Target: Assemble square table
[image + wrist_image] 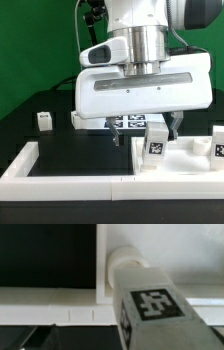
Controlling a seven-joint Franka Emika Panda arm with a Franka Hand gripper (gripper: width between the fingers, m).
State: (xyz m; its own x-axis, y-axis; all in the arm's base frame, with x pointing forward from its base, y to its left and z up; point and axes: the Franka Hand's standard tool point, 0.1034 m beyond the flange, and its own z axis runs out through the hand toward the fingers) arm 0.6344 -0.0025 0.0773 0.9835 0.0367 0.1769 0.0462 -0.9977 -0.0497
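My gripper [150,131] is low over the table and closing on a white block leg [156,141] with a black-and-white tag. The leg stands upright at the near left corner of the square white panel [192,160]. In the wrist view the leg [155,303] fills the lower right between my jaws [165,344]. Its round end [128,258] lies against the panel [185,249]. A second leg [218,143] stands on the panel at the exterior view's right. A third leg [44,120] stands alone at the left. I cannot see my fingertips clearly.
The long white L-shaped border wall [60,181] runs along the front and up the left side. The marker board [128,122] lies behind my gripper. A green backdrop stands behind the black table.
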